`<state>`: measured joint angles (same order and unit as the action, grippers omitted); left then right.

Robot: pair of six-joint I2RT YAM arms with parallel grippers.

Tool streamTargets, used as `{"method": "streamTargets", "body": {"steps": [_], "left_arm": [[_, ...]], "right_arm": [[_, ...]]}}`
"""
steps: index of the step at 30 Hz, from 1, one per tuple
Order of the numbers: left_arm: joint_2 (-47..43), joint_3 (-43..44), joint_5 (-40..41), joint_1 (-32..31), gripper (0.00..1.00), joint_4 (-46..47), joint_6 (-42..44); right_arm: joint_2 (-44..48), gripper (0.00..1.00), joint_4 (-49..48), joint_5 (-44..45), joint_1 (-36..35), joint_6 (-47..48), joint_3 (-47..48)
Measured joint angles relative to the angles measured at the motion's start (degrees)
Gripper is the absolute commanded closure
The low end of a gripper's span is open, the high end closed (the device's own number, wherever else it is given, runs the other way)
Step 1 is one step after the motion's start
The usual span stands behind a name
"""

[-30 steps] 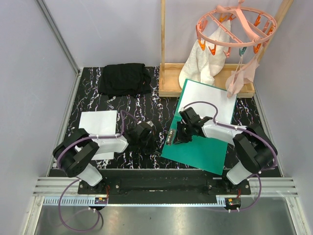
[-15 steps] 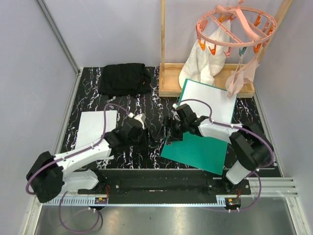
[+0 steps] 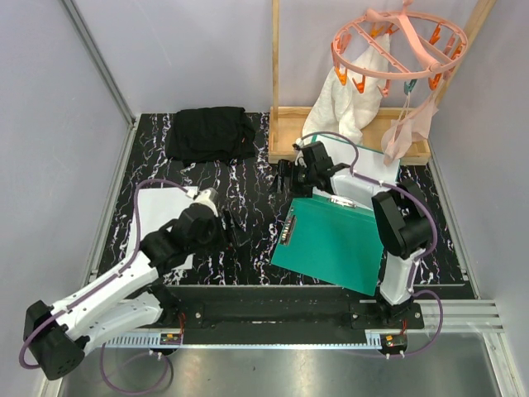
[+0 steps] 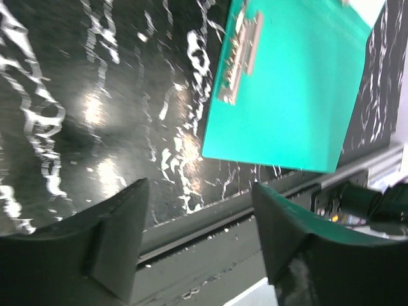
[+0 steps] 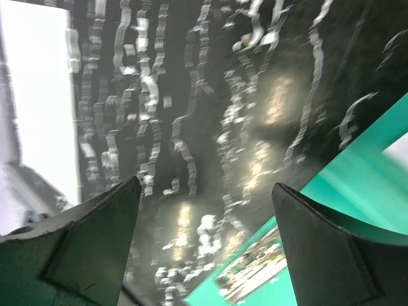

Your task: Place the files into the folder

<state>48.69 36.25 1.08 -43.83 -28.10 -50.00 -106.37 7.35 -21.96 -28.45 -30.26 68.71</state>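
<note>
Left sheet (image 3: 157,211), right sheet (image 3: 376,169) lie flat: thin, limp, probably slippery; pinch an edge. Left gripper (image 4: 201,220), right gripper (image 5: 204,245): jaws wide, empty.

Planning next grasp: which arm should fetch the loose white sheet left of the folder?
Left. Left end effector is open, close to that sheet; right end effector sits beyond the folder.

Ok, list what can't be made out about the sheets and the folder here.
Top view: left sheet has its near left corner under the left arm.
Top view: right sheet is covered along its near edge by the folder and right arm; tucked in or not, cannot tell.
Right wrist view: clip is blurred; top view: too small.
Left wrist view: folder's far edge cut off at the top.
</note>
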Motion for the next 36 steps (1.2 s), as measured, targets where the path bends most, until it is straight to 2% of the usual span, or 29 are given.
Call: {"method": "streamTargets", "body": {"steps": [3,6,10,13,17,21,24,26,32,36], "left_arm": [[-1.29,0.00,0.02,3.82,0.13,-1.95,0.68],[-0.61,0.07,-0.33,11.96,0.10,-5.29,1.53],[1.84,0.68,-0.39,26.45,0.10,-9.79,2.71],[4.07,1.16,-0.87,39.39,0.11,-11.19,2.49],[6.88,1.75,-1.42,52.59,0.11,-11.06,0.22],[11.37,3.76,-2.01,59.04,0.10,-8.76,-1.36],[13.86,3.61,-3.69,63.04,0.11,-5.97,-2.16],[14.43,2.38,-4.81,65.13,0.10,-4.09,-2.45],[10.78,-3.02,-5.18,66.31,0.04,-3.26,-2.58],[10.88,-3.30,-5.55,66.77,0.04,-2.84,-3.23]], "right_arm": [[-3.65,0.04,2.99,0.66,0.48,4.07,3.87],[-4.48,0.03,8.59,4.52,-0.57,7.04,6.62],[-4.39,0.01,14.80,10.56,-5.09,8.59,13.99],[-5.49,0.00,15.30,12.74,-9.99,7.48,19.82],[-12.74,0.00,14.82,13.97,-17.46,4.22,29.53],[-22.86,0.00,15.32,13.79,-22.32,5.27,38.82],[-29.77,0.01,16.61,13.90,-23.10,9.94,46.49],[-35.34,0.00,18.27,13.94,-22.80,14.10,54.86],[-50.69,0.00,19.71,12.41,-21.73,21.68,83.38],[-53.92,0.00,17.05,10.38,-21.49,21.97,87.32]]}}
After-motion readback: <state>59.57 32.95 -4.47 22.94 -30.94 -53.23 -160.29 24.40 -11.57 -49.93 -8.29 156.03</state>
